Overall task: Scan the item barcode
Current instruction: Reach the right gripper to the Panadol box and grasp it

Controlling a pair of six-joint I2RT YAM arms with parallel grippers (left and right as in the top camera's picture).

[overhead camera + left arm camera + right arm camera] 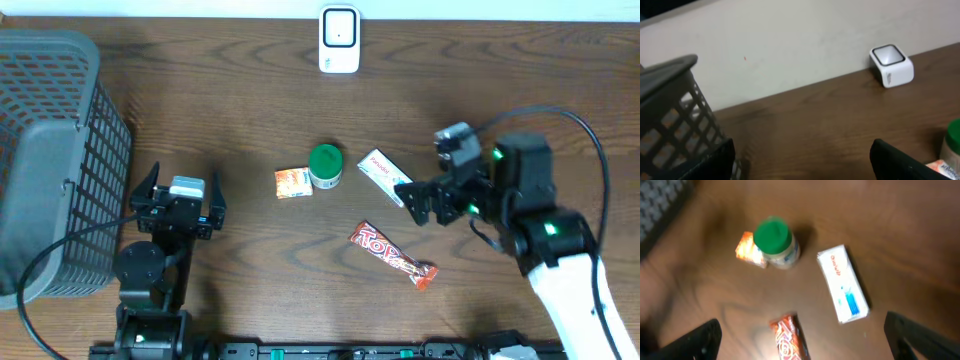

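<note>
On the desk (250, 110), toward its far edge, a white scanner (339, 40) is stood upright close to the wall. Near the middle, four items are laid out: a green-lidded jar (325, 166), an orange packet (293, 183) just beside it on the left, a white box (383, 174) just beside it on the right, and a red candy bar (393, 254) nearer the front edge. The right tool (410, 203) is held over the desk with its fingers spread wide, just beside the near end of the white box; nothing is pinched in it. The left tool (181, 192) is likewise spread and empty, well apart from the items, next to a grey mesh basket (60, 160) at the left edge.
</note>
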